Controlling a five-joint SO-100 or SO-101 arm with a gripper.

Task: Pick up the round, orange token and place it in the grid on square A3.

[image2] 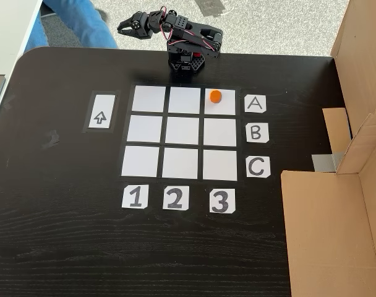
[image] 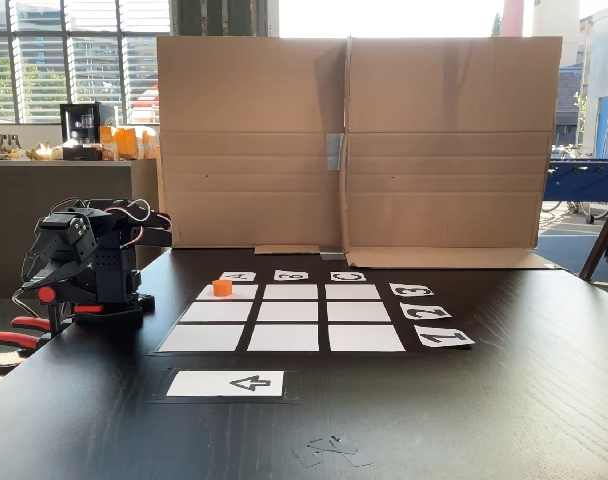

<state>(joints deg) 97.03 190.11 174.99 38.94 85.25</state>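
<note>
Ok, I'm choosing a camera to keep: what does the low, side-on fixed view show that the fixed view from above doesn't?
Seen in a fixed view alone: red clamps at the arm's base and windows behind. Seen in a fixed view alone: a person's jeans-clad leg and the floor. Both fixed views share the arm, cardboard, arrow card, and the orange token resting in square A3 of the grid.

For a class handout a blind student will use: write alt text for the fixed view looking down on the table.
An orange token sits on square A3 of a white three-by-three grid on a black table. The folded arm's tool hangs beyond the far edge, away from the token.
</note>
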